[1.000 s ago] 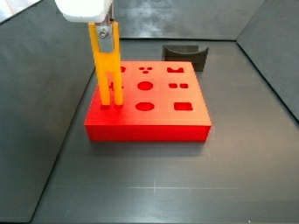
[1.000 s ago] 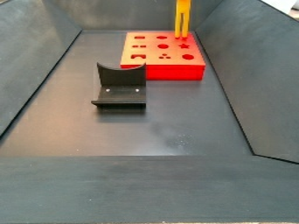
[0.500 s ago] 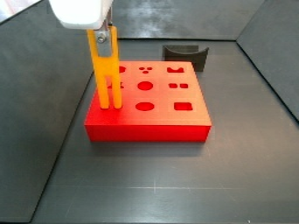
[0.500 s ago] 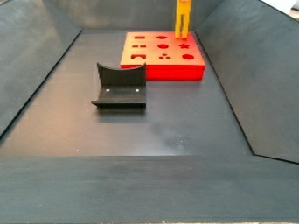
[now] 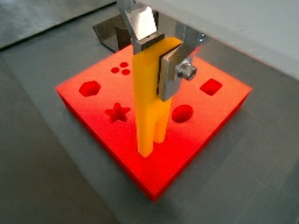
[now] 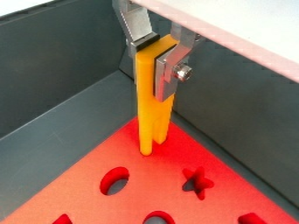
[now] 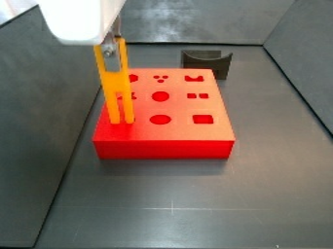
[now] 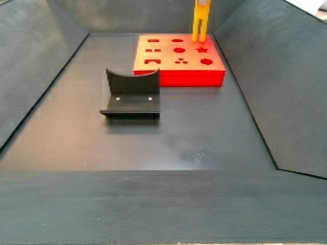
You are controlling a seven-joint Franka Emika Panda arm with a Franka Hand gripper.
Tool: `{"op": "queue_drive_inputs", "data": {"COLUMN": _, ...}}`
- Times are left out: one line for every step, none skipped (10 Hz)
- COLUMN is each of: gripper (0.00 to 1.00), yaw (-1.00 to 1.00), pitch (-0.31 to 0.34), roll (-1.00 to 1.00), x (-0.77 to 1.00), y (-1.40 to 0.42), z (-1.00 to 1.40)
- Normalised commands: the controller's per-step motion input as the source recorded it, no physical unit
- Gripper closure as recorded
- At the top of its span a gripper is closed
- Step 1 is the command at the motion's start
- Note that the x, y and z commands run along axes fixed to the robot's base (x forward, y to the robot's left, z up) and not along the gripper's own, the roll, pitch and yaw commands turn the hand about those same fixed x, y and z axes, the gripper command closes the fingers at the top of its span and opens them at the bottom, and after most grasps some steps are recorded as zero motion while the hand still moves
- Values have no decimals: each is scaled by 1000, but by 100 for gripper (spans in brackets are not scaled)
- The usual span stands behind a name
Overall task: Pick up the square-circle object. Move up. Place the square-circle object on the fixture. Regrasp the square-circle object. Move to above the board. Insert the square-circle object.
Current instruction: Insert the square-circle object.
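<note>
Slim yellow square-circle object [image 5: 149, 96], upright, lower end down at the board [image 5: 216, 109] top near one edge. Gripper [image 5: 162, 54] clamped on its upper part, silver fingers [image 5: 140, 19] pressing both sides. Star and round cut-outs plain in both wrist views. Fixture [image 8: 130, 94] seen close to the board on the floor in both side views, also showing in the first wrist view; peg's tip contact unclear.
</note>
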Motion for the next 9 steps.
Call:
{"op": "queue_drive_inputs", "data": {"gripper": 100, "yaw": -197, "pitch": -239, "roll": 13, "x": 0, "y": -6, "z": -437}}
{"op": "queue_drive_inputs", "data": {"gripper": 100, "yaw": -163, "pitch": -251, "roll": 13, "x": 0, "y": 0, "z": -474}}
{"op": "queue_drive_inputs", "data": {"gripper": 100, "yaw": -129, "pitch": -264, "roll": 33, "x": 0, "y": -3, "z": -471}}
{"op": "queue_drive_inputs", "data": {"gripper": 100, "yaw": -109, "pitch": -256, "roll": 59, "x": 0, "y": -57, "z": -483}}
{"op": "queue_drive_inputs", "data": {"gripper": 100, "yaw": -71, "pitch": -229, "roll": 94, "x": 0, "y": -109, "z": -480}}
{"op": "queue_drive_inputs", "data": {"gripper": 100, "yaw": 0, "pitch": -196, "roll": 114, "x": 0, "y": -123, "z": -420}}
{"op": "queue_drive_inputs", "data": {"gripper": 100, "yaw": 0, "pitch": -136, "roll": 101, "x": 0, "y": -129, "z": -263}}
{"op": "queue_drive_inputs", "data": {"gripper": 100, "yaw": 49, "pitch": -70, "roll": 76, "x": 0, "y": -120, "z": -26}}
{"op": "queue_drive_inputs", "data": {"gripper": 100, "yaw": 0, "pitch": -24, "roll": 0, "x": 0, "y": 0, "z": 0}}
